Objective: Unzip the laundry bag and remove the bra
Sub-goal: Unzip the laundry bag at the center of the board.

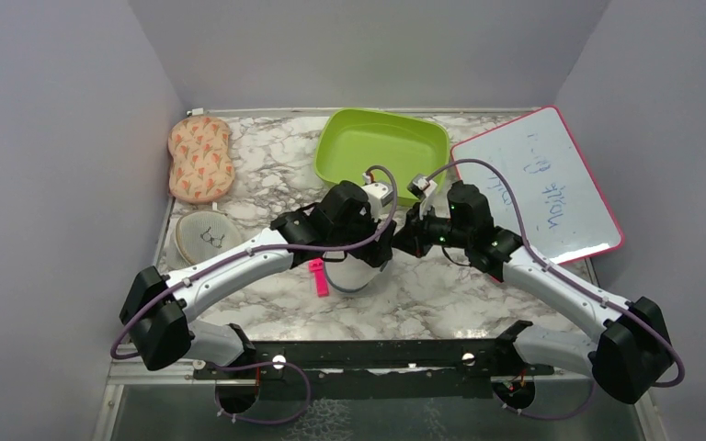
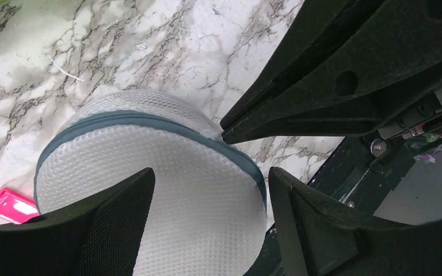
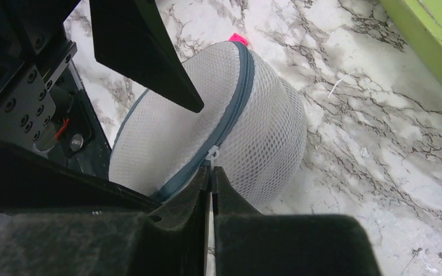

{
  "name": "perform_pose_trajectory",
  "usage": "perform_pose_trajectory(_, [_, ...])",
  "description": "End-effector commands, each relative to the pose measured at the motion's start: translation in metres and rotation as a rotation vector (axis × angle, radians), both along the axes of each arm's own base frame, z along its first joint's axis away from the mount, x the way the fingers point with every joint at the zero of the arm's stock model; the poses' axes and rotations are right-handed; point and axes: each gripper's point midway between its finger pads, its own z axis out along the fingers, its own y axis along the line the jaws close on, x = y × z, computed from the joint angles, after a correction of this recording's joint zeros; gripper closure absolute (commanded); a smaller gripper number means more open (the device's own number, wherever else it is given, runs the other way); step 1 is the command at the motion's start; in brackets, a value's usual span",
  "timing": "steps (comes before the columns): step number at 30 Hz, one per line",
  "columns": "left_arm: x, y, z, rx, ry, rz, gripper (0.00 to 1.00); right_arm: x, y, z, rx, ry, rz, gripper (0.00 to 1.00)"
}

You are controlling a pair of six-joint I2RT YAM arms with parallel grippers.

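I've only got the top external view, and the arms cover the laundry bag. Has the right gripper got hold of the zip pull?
Observer: Yes. The right wrist view shows the right gripper shut on the white zip pull on the laundry bag.
Operator: And the left gripper?
Observer: Its fingers straddle the bag's dome; whether they squeeze it I cannot tell.
Operator: Is the zip open anywhere?
Observer: The stretches in view are closed.

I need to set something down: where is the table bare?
Bare marble lies between the orange pad and the green tray, and between the pink tag and the near rail. The middle is crowded: the left pincer and right pincer meet at the laundry bag.
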Motion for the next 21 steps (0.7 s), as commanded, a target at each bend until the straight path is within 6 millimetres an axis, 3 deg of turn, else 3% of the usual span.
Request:
perform_pose_trajectory(1, [0.005,0.005,-0.007,0.053,-0.008,0.072,0.35,-0.005,0.002,-0.004,0.007,0.017,0.014,0.99])
perform_pose_trajectory(4, [0.007,0.009,-0.012,0.089,-0.021,0.091,0.39,-0.005,0.001,-0.002,0.007,0.015,0.012,0.99])
perform_pose_trajectory(7, [0.01,0.014,-0.015,0.122,-0.047,0.092,0.59,-0.003,-0.001,-0.006,-0.008,0.004,0.0,0.99])
perform_pose_trajectory(12, [0.013,0.012,-0.01,0.16,-0.117,-0.005,0.82,0.007,-0.005,-0.011,-0.013,-0.071,-0.034,0.99])
perform_pose_trajectory(16, [0.013,0.0,0.007,0.153,-0.205,-0.148,0.93,0.022,-0.002,-0.001,0.024,-0.195,-0.049,0.99])
perform_pose_trajectory(21, [0.005,-0.009,0.025,0.142,-0.324,-0.319,1.0,0.045,0.001,0.003,0.03,-0.277,-0.102,0.99])
